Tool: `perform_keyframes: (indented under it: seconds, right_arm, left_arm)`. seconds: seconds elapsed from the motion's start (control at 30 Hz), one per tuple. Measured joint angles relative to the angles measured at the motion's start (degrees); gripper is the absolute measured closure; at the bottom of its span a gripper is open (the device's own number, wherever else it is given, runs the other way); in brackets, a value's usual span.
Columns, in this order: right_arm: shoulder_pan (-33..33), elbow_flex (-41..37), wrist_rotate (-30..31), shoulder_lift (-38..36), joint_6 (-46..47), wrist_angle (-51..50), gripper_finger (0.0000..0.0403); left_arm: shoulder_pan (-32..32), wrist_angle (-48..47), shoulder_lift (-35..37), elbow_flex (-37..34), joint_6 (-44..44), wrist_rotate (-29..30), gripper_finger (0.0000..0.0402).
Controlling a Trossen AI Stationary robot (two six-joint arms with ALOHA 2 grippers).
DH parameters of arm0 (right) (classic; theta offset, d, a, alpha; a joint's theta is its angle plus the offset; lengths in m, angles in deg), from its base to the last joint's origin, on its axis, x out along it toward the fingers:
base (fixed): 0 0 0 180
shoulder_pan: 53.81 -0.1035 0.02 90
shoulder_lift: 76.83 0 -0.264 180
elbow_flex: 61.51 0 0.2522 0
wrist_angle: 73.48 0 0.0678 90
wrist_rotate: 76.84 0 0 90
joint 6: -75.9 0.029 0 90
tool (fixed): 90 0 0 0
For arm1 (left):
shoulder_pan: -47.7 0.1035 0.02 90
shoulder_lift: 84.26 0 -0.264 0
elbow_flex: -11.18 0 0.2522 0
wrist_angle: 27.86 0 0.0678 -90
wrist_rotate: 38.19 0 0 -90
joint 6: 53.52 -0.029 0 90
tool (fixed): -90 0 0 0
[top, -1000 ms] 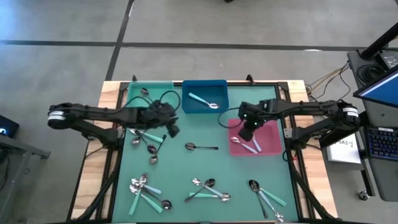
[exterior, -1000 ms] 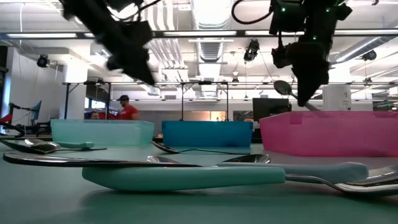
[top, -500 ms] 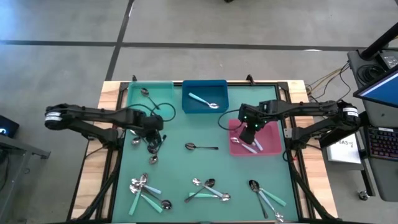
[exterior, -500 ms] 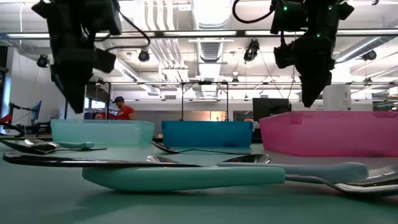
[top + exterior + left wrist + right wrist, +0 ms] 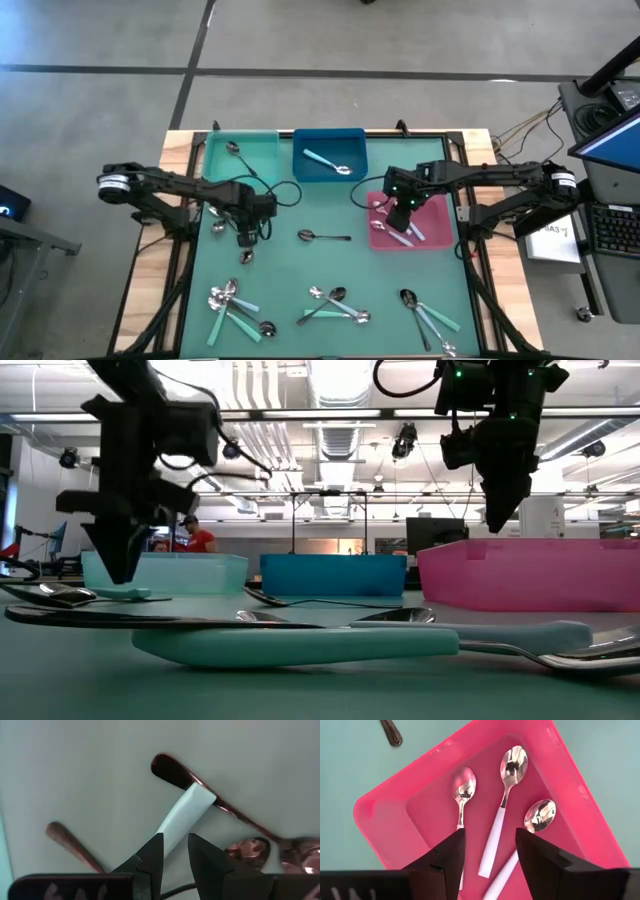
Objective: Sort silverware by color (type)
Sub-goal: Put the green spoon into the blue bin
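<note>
While the left fingers (image 5: pixel 172 851) straddle a white-handled spoon (image 5: pixel 182 817) — slightly apart — right fingers (image 5: pixel 487 851) gape.

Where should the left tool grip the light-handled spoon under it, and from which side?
Grip the light-handled spoon on its flat pale handle, mid-length, coming straight down from above. It lies flat on the green mat, its end crossing a dark spoon, so closing across the handle's width away from that crossing looks safest. The left tool is already roughly lined up.

right tool (image 5: pixel 402 211) opened; spoon (image 5: pixel 495 837) dropped in pink bin (image 5: pixel 436 238) | left tool (image 5: pixel 247 237) lowered onto white-handled spoon (image 5: pixel 184 814)
</note>
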Motion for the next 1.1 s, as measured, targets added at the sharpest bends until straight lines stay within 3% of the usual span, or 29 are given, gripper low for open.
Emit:
perform_keyframes:
  seconds: [0.33,0.7,1.1]
  right_arm:
    - [0.0,0.0,0.0,0.0,-0.3,0.2,0.0242]
    - [0.0,0.0,0.0,0.0,-0.3,0.2,0.0248]
    - [0.0,0.0,0.0,0.0,-0.1,0.2,0.0242]
  left_arm:
    - [0.0,0.8,-6.0,0.3,-6.2,2.1,0.0328]
    - [0.0,1.0,-6.3,0.2,-6.6,2.8,0.0327]
    - [0.2,5.6,-6.7,-0.6,-6.8,6.2,0.0244]
